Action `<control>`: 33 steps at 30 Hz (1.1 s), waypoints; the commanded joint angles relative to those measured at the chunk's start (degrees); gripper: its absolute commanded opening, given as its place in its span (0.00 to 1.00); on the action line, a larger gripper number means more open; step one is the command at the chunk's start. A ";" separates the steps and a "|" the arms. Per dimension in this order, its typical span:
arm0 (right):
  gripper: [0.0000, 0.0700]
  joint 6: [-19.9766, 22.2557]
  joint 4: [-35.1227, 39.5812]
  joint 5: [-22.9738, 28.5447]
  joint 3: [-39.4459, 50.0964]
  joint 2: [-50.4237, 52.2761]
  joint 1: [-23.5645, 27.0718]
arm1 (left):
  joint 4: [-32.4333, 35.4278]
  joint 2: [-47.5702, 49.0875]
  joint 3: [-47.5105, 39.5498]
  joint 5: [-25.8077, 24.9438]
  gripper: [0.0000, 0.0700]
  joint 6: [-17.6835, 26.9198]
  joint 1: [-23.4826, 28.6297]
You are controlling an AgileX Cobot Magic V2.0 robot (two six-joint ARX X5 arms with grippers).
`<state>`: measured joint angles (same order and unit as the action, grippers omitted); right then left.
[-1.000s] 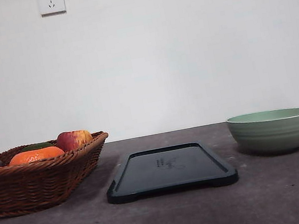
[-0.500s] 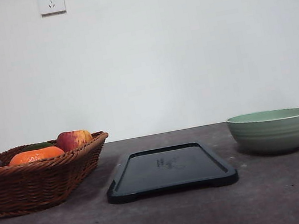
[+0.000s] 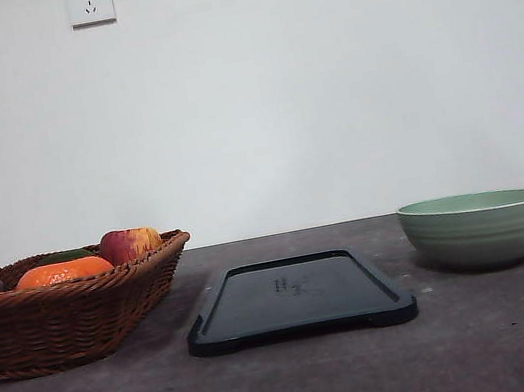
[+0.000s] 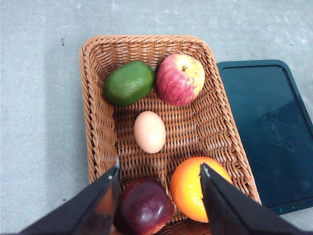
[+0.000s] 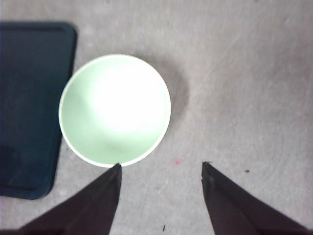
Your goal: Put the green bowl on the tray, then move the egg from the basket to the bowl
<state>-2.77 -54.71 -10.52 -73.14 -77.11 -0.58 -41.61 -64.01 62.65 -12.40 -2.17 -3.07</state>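
Below and to the left of the right gripper (image 5: 160,169), jaws wide and empty: green bowl (image 5: 115,109), on table beside tray (image 5: 29,98); right arm nearer.

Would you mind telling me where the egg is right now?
In the left wrist view, the egg lies in the middle of the basket, between the avocado and the dark apple.

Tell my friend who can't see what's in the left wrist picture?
A brown basket sits on a grey table, holding a pale egg in the middle, an apple, a green fruit, an orange and a dark red fruit. A dark tray lies beside it. The open left gripper hovers above.
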 commanded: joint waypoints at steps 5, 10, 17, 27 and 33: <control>0.46 2.07 -0.84 0.00 -4.34 -7.87 -0.04 | 0.44 -0.42 1.40 -0.42 0.46 -0.44 -0.07; 0.46 3.41 1.42 -0.01 -4.49 -13.35 -0.06 | 0.48 -0.42 1.40 -0.42 0.46 -0.44 -0.07; 0.45 3.48 4.24 -0.10 -4.49 -18.90 -0.73 | 0.58 -0.42 1.40 -0.42 0.46 -0.44 -0.07; 0.31 3.43 6.36 0.02 -4.49 -24.08 -1.99 | 0.84 -0.42 1.40 -0.42 0.46 -0.42 -0.07; 0.28 3.43 6.76 0.02 -4.49 -25.95 -1.97 | 0.84 -0.42 1.40 -0.42 0.46 -0.44 -0.07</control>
<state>0.19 -48.36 -10.52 -76.36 -101.69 -2.48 -41.34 -64.01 62.65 -12.40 -2.55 -3.07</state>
